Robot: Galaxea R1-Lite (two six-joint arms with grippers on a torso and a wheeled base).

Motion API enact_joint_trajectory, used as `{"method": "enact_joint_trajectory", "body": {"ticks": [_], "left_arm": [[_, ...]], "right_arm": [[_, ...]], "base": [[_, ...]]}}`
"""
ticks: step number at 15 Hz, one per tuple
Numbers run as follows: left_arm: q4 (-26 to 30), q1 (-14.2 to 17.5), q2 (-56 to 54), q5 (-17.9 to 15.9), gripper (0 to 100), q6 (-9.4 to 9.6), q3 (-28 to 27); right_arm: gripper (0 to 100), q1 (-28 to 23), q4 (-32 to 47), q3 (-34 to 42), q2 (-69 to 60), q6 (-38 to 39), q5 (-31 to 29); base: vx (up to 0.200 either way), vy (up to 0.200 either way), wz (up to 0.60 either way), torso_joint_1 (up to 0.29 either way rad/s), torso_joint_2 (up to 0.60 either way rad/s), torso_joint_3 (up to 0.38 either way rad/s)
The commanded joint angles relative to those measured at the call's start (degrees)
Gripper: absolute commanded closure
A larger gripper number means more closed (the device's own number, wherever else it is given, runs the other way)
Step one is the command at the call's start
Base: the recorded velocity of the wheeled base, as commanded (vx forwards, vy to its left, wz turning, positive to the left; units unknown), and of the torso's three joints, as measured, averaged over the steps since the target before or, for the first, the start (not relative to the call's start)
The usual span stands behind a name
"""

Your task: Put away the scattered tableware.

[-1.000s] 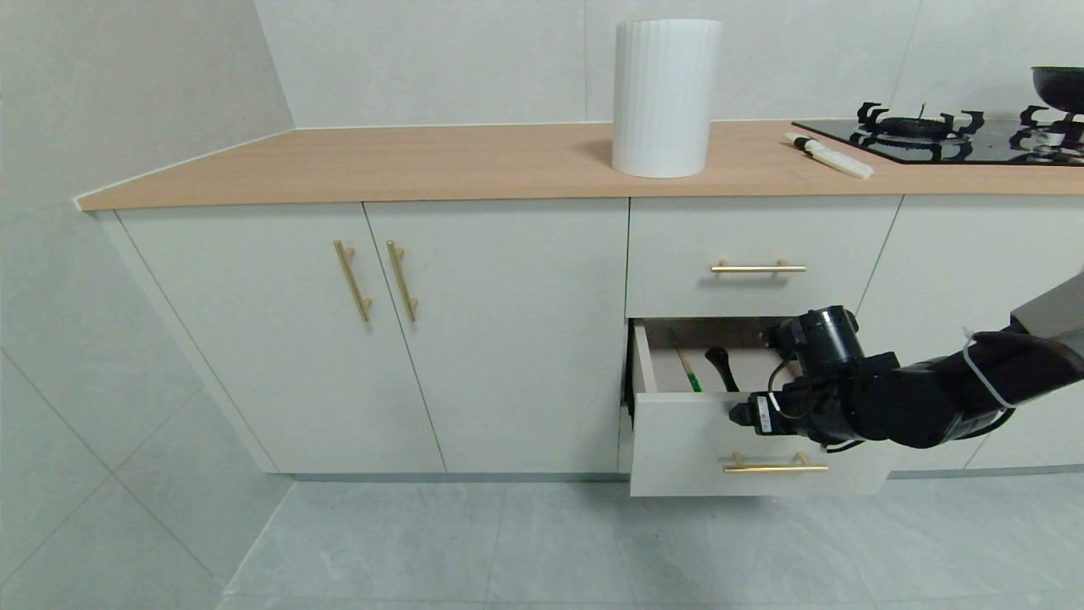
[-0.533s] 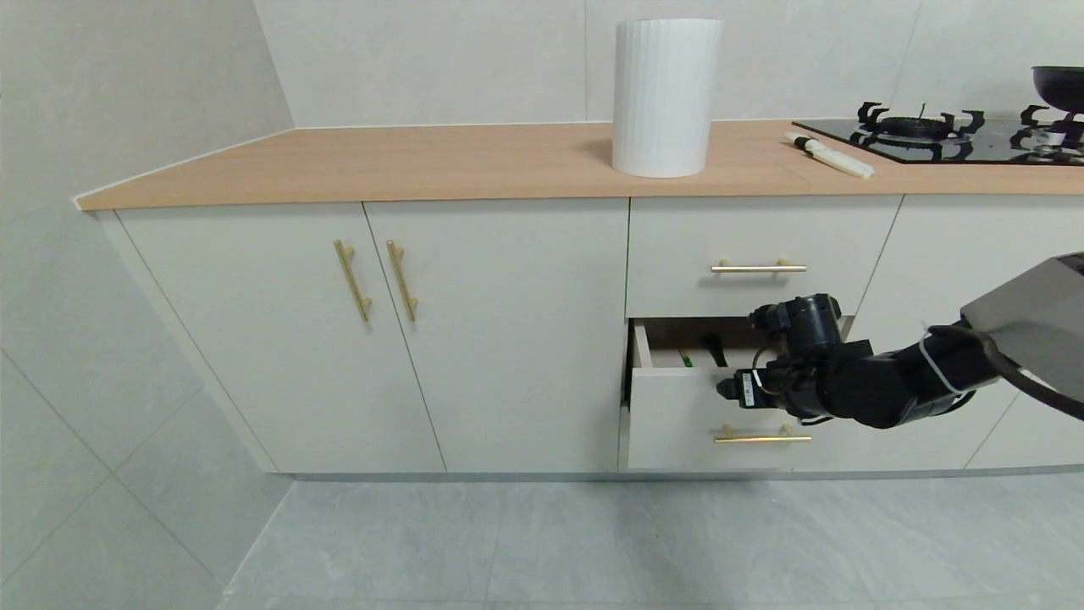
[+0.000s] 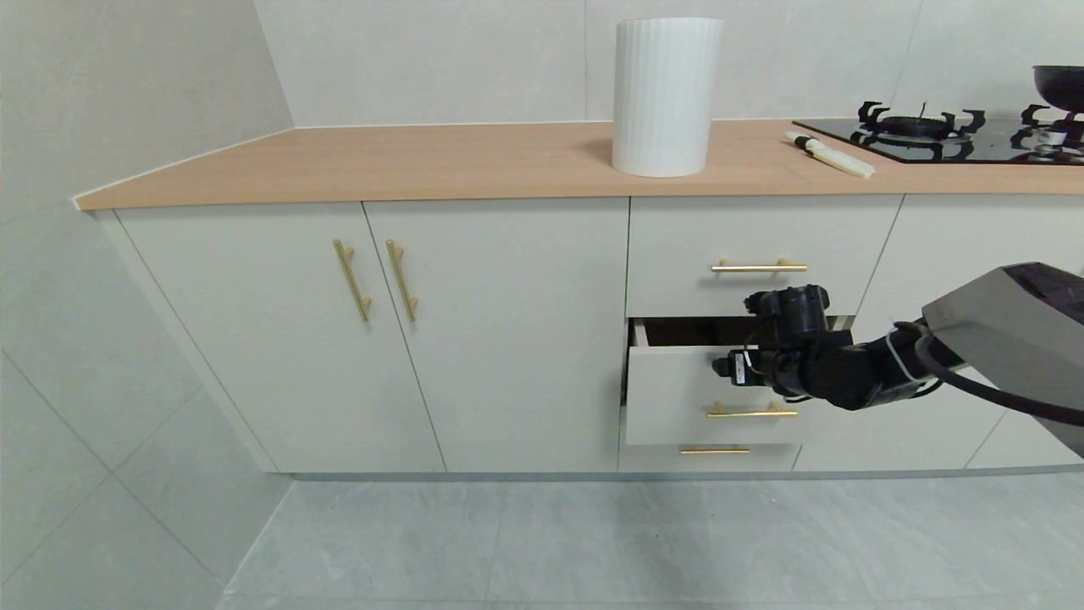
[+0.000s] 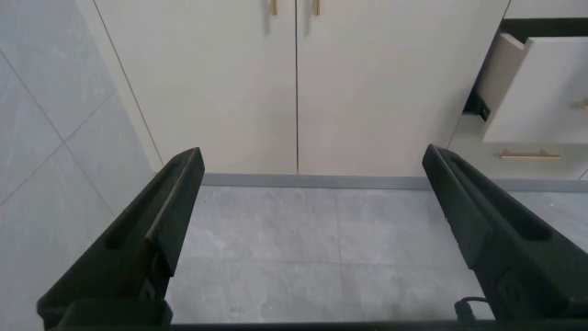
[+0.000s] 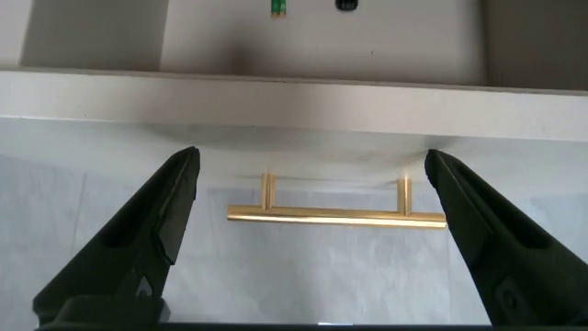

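The right gripper (image 5: 310,164) was spread wide and empty, at the front of the drawer (image 3: 673,394) above its handle (image 5: 336,217); contact could not be told. The drawer stood slightly open. Inside lay a green utensil (image 5: 278,8) and a black utensil (image 5: 345,5). A pale utensil (image 3: 828,155) lay on the counter (image 3: 423,161) beside the hob (image 3: 940,135). The left gripper (image 4: 312,165) was spread, empty, over the floor (image 4: 303,248).
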Motion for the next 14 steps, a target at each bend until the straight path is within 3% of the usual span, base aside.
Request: {"method": "enact_joint_trajectory", "body": {"ticks": [1, 14], "left_arm": [[0.0, 0.0, 0.0, 0.0, 0, -0.04, 0.0], [0.0, 0.0, 0.0, 0.0, 0, -0.04, 0.0]], "right_arm": [[0, -0.3, -1.9, -1.3, 1.9, -0.1, 0.0], [0, -4.7, -11.1, -5.6, 7.5, 0.1, 0.0]], "base": [[0.000, 0.000, 0.00, 0.000, 0.00, 0.000], [0.000, 0.000, 0.00, 0.000, 0.00, 0.000]]}}
